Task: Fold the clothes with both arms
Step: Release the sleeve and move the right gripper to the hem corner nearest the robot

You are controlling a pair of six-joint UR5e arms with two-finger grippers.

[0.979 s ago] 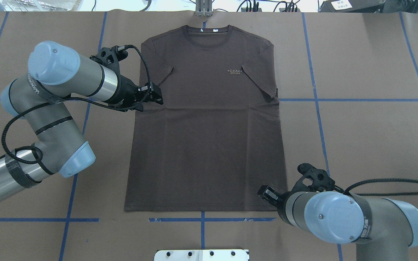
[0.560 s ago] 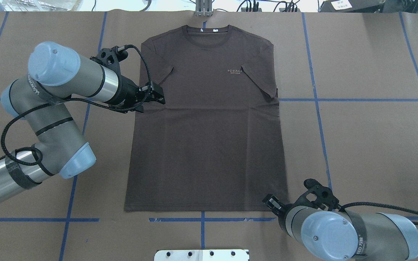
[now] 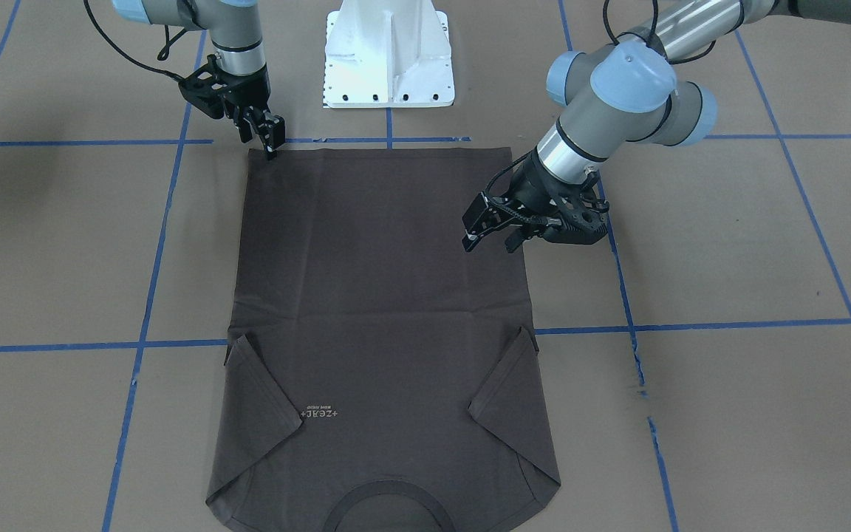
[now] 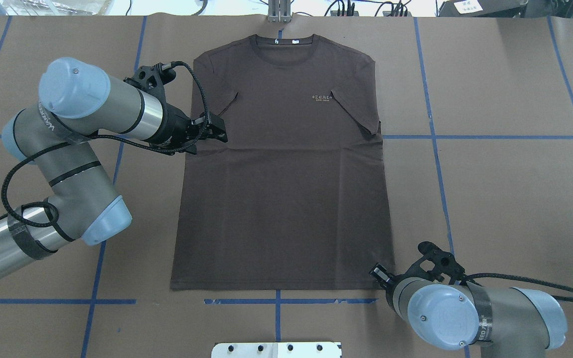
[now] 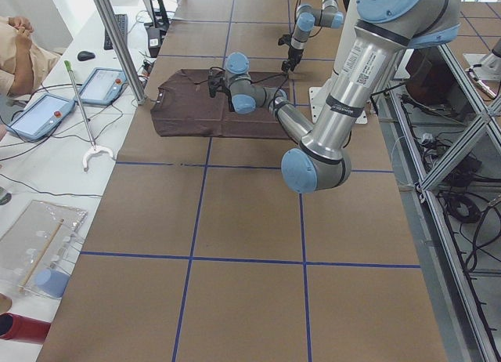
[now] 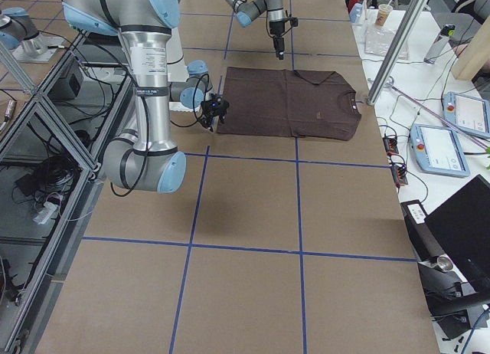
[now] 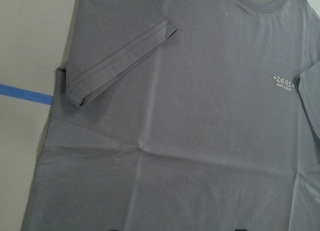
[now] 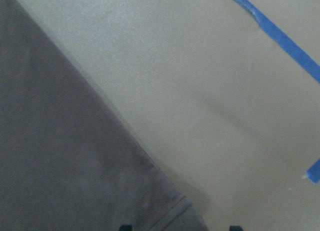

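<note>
I am hovering my right pincer [image 3: 269, 145], agape and empty, at the hem corner of the T-shirt [image 4: 286, 174] lying flat on the desk [image 4: 490, 199]. My left pincer [image 3: 488, 236], likewise agape and empty, is hanging beside the sleeve. Next, I judge, comes dropping and pinching cloth.

T-shirt [image 4: 286, 164]: plain dark brown-grey, greyer in the left wrist view. Collar [image 4: 286, 58]: same shade, a touch darker. Chest lettering [image 4: 322, 97]: pale cream. Neck labels [image 4: 294, 42]: white. Table [image 4: 505, 199]: matte brown cover, gridded with blue tape lines [image 4: 485, 137]. Left arm [image 4: 80, 176] and right arm [image 4: 508, 303]: grey and silver, with pale blue joint caps [image 4: 67, 87] and black cables [image 4: 198, 84]. Left gripper [image 4: 218, 129] and right gripper [image 4: 378, 272]: black. Pedestal base [image 3: 388, 55]: white, dark bolt holes.
</note>
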